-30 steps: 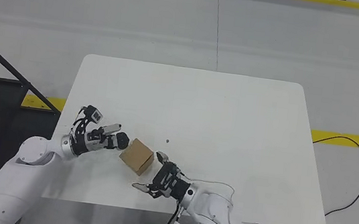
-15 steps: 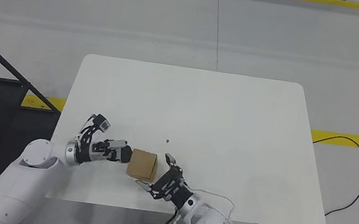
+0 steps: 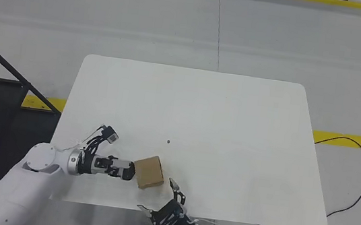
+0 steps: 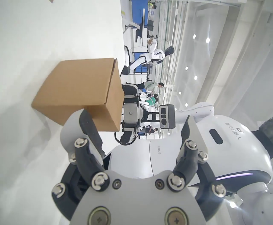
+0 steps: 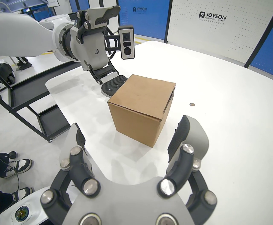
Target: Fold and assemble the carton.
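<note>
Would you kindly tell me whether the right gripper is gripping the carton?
No: the right wrist view shows the right gripper open and short of the carton, which rests on the table.

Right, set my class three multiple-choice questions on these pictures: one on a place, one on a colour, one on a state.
1. Where on the table does the carton stand?
A. at the far edge
B. in the middle
C. near the robot's edge

2. What colour is the carton?
A. white
B. brown
C. blue

3. How is the right claw?
A. shut on the carton
B. open, apart from the carton
C. shut and empty

Answers:
1 C, the top view shows it close to the near edge.
2 B, it is plain brown cardboard.
3 B, its wrist view shows it spread wide, short of the carton.
</note>
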Robot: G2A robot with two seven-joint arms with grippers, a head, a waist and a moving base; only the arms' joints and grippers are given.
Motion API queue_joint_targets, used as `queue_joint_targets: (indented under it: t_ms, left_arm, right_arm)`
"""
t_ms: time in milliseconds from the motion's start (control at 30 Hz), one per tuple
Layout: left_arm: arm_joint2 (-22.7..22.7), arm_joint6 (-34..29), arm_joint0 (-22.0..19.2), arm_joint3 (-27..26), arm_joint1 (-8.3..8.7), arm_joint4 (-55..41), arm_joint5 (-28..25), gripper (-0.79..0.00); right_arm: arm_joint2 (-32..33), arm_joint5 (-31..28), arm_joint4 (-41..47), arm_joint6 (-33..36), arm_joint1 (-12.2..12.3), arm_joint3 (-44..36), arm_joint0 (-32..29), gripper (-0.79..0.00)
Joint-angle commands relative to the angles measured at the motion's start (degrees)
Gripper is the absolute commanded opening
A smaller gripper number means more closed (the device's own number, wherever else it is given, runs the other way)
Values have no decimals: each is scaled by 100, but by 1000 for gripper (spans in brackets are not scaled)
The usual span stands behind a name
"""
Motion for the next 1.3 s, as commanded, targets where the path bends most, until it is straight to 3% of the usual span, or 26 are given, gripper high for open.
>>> queue_joint_targets:
  t_ms: [0, 200, 833, 1267]
  left_arm:
    - [46, -12, 22, -70, 6, 44, 14, 0]
    - [193, 19, -16, -91, -6, 60, -16, 0]
    - [499, 36, -212, -10, -53, 114, -32, 0]
    - [512, 40, -199, -27, -39, 93, -37, 0]
  right_arm:
    - [-42, 141, -60, -91, -7, 48, -19, 0]
    - [-110, 883, -16, -299, -78, 268, 26, 0]
    - [-442, 1146, 45, -427, -275, 1036, 669, 0]
    - [-516, 1288, 150, -657, -360, 1171, 752, -3]
